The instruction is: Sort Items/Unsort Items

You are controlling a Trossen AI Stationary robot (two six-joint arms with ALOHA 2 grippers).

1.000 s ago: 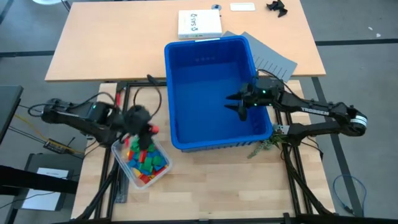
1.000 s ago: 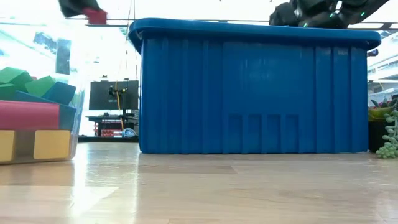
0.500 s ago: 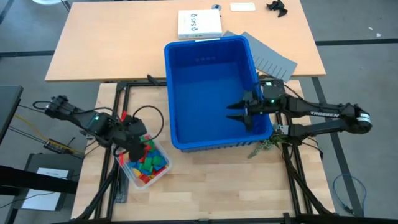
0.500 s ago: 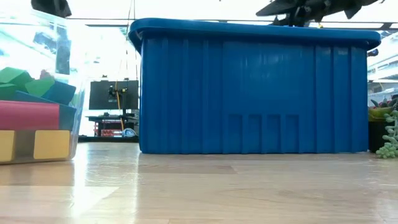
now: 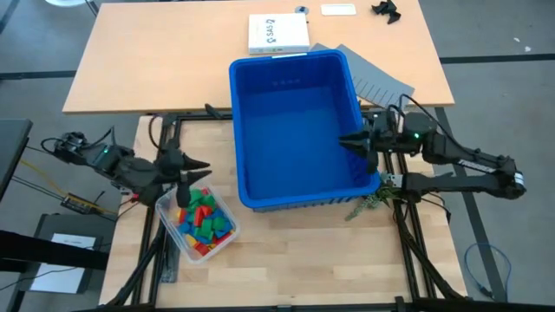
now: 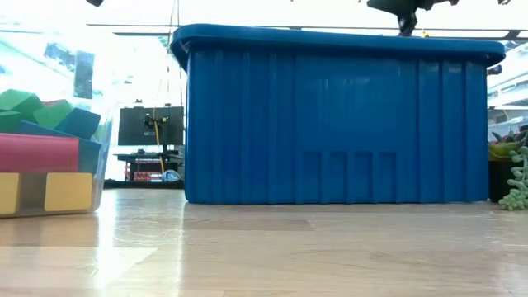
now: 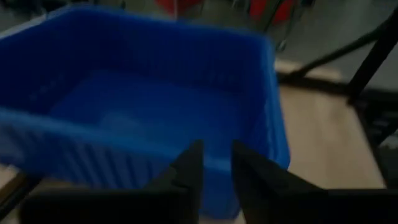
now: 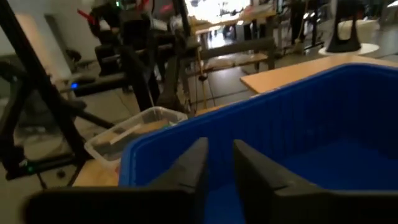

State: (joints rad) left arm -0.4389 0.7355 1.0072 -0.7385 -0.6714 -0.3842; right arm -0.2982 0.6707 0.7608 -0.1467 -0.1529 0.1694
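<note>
The items (image 5: 201, 218) are red, yellow, green and blue toy blocks. They lie heaped in a clear container (image 5: 227, 236) at the near left, and also show in the low view (image 6: 45, 140). My left gripper (image 5: 204, 164) hovers above the container's far end, pointing toward the big blue bin (image 5: 299, 198). Its fingers (image 7: 186, 168) stand almost together with nothing between them. My right gripper (image 5: 344, 141) hangs over the bin's right wall, pointing left. Its fingers (image 8: 189, 168) are likewise drawn together and empty. The bin's floor shows no blocks.
Grey slotted sheets (image 5: 379, 81) lie behind the bin's right corner, and a white box (image 5: 277, 33) sits on the far table. A small plant (image 5: 368, 204) stands by the bin's near right corner. Bare wood lies in front of the bin (image 6: 330, 247).
My left gripper held a red block above the clear container, opened and let it go, then rose and almost shut, empty. My right gripper rose out of the bin, moved toward the table's right edge to the bin's right wall, and almost shut.
</note>
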